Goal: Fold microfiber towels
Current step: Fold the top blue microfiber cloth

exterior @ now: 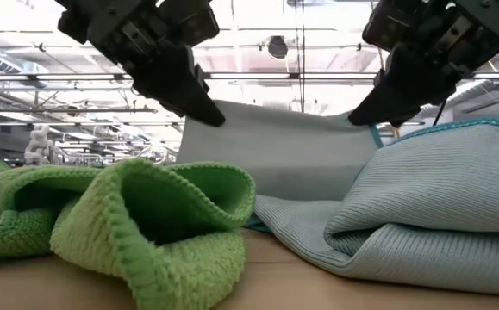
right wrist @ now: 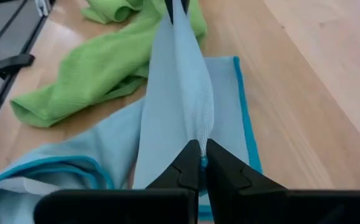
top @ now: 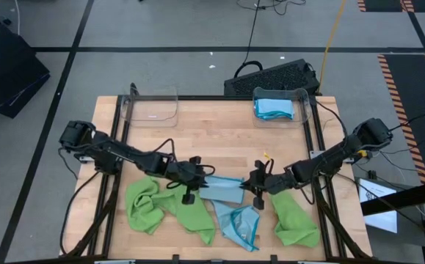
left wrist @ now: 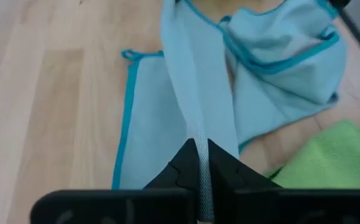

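Note:
A light blue towel (top: 223, 191) with teal edging is held up between my two grippers at the middle of the table; in the low view it hangs as a sheet (exterior: 283, 155). My left gripper (top: 197, 180) is shut on its left end, and my right gripper (top: 256, 183) is shut on its right end. A second blue towel (top: 239, 224) lies crumpled nearer the front edge. Lime green towels lie bunched at the front left (top: 161, 209) and front right (top: 294, 220). My left gripper pinches the towel's raised upper edge (left wrist: 197, 134) between its two fingers, slanting down from the table's left. The edge runs taut toward the other gripper, while the lower part (left wrist: 145, 130) lies flat on the table. My right gripper pinches the same raised edge at its other end (right wrist: 198, 132) between its two fingers, slanting down from the table's right. The cloth stretches away taut to the left gripper (right wrist: 176, 7), and its lower part (right wrist: 232, 106) rests on the wood.
Two clear bins stand at the far edge: one at the far left (top: 151, 106), and one at the far right (top: 274, 108) holding folded blue towels. Bare wood (top: 212, 143) lies between the bins and the grippers.

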